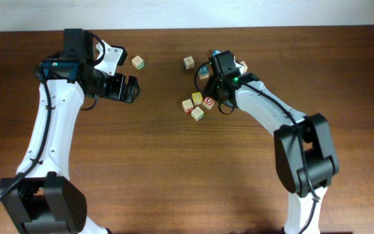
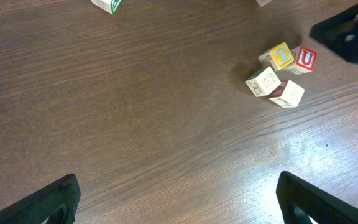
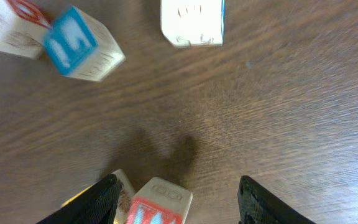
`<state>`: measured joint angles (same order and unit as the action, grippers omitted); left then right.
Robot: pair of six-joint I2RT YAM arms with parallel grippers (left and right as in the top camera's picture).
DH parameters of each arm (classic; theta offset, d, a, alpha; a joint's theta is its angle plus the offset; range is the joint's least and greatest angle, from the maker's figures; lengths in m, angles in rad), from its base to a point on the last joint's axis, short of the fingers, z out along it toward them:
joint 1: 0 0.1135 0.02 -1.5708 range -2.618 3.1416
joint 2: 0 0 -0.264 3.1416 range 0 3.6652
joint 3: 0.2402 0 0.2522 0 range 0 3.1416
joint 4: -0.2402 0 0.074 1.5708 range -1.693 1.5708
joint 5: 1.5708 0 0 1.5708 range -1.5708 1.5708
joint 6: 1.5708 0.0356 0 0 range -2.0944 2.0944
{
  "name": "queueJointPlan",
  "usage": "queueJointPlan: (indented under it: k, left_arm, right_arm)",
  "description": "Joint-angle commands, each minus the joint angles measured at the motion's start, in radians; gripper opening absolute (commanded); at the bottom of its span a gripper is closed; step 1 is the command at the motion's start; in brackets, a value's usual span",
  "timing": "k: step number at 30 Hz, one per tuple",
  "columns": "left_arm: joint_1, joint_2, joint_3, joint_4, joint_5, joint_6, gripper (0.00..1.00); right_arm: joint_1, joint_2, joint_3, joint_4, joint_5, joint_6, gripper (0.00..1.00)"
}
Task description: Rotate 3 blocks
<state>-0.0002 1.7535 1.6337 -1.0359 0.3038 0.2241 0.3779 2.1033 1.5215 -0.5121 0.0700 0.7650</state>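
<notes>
While the right gripper holds its fingers apart, the red block sits between them, unclamped, closer to one finger. The left gripper gapes wide above the table, the green-marked block far ahead of its fingers.

The dark brown wooden table shows fine, straight grain under a smooth finish, with a soft sheen where the light falls. The red-faced wooden cube with a white "U" has pale, bare-looking wood sides and a painted, lightly glossy face. The yellow-faced wooden cube looks much alike. The pale tan wooden cube with reddish marks is matt, its print thin. The blue-faced wooden cube is blurred, so its paint is perhaps satin. The white arm shells look like smooth, shiny plastic. The left gripper's black fingers are matt, faintly grainy plastic.
</notes>
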Motion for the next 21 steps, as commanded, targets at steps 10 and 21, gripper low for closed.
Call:
queueJointPlan:
  k: [10, 21]
  left_arm:
    - [0.003, -0.001, 0.021, -0.002, 0.014, 0.002, 0.99]
    - [0.003, -0.001, 0.021, -0.002, 0.014, 0.002, 0.99]
  right_arm:
    - [0.023, 0.032, 0.015, -0.016, -0.06, 0.019, 0.54]
    - [0.034, 0.032, 0.015, -0.105, -0.094, 0.03, 0.39]
